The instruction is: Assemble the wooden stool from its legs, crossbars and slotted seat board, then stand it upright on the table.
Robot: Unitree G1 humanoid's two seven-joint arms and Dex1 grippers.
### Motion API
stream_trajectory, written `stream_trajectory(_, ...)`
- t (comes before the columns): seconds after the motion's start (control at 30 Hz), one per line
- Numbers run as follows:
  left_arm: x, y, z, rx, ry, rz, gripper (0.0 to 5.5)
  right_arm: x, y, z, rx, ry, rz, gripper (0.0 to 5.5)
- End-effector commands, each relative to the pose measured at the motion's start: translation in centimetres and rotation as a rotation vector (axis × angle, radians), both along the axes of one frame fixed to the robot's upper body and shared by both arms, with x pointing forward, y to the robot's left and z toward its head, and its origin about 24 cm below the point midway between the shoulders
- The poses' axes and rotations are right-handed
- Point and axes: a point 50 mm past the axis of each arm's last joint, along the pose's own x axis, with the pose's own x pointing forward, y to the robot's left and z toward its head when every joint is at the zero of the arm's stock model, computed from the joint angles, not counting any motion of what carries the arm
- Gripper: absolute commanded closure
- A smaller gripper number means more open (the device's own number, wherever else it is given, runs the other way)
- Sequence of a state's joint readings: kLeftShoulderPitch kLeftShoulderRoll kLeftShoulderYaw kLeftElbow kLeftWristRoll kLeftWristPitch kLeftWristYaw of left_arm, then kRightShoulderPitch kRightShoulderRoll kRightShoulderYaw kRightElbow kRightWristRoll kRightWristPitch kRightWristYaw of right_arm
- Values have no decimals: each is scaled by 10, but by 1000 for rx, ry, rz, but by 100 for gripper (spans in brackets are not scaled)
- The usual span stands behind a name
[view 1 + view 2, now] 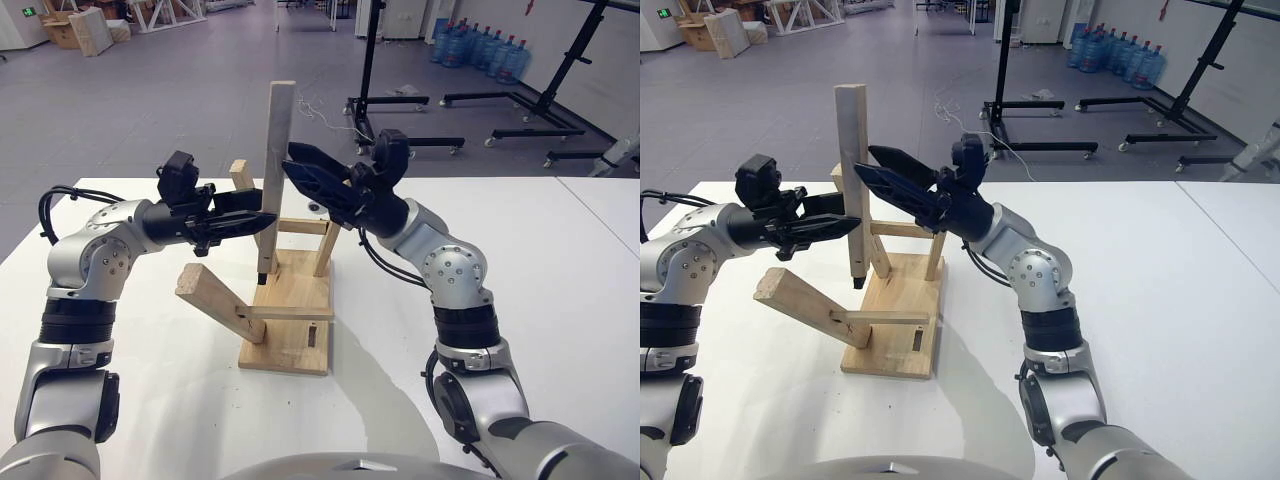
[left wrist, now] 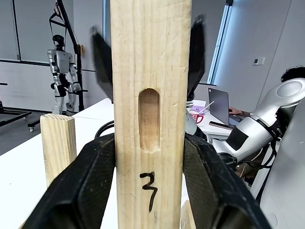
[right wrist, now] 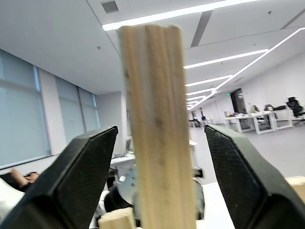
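My left gripper (image 1: 262,222) is shut on an upright wooden leg (image 1: 275,150), marked with a 3 below a slot (image 2: 148,119). The leg's lower end hangs just above the slotted seat board (image 1: 295,335), which lies flat on the table. My right gripper (image 1: 290,162) stands open higher up, one finger (image 3: 71,181) on each side of the leg (image 3: 157,119) without touching it. A tilted leg (image 1: 215,300) with a crossbar (image 1: 292,313) leans out from the board's left side. Two more legs joined by a crossbar (image 1: 302,227) rise at the board's far end.
The white table (image 1: 560,260) has free room to the right and in front of the board. A seam to a second table (image 1: 600,215) runs at the far right. Black wheeled stands (image 1: 420,110) and water bottles (image 1: 480,45) are on the floor beyond.
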State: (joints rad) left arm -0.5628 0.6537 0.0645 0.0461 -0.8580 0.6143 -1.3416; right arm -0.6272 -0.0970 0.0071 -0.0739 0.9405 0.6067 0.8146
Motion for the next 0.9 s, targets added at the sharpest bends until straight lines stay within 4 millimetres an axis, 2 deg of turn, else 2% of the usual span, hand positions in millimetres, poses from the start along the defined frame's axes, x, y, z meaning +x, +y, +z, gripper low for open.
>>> stream_trajectory(0.03, -4, 0, 2, 74, -33, -26, 345, 1, 8, -1, -60, -25, -1, 213)
stream_trajectory(0.2, -3, -4, -3, 145, -35, -50, 345, -2, 14, 2, -73, -50, 34, 213)
stream_trajectory(0.43, -1, -4, -3, 164, -45, -39, 345, -4, 10, 3, -20, -45, 73, 329)
stream_trajectory(0.63, 5, -2, -4, 168, -44, 30, 345, -5, -2, 0, -23, -58, 56, 339)
stream_trajectory(0.67, 7, -2, -4, 168, -44, 51, 308, -5, -6, -1, -24, -61, 48, 339)
stream_trajectory(0.8, 9, 5, 0, 124, -53, 135, 244, -4, -26, 0, -14, -96, -53, 344)
stream_trajectory(0.9, 6, 31, 7, 70, -100, 305, 193, -5, -45, -3, -68, -178, -115, 345)
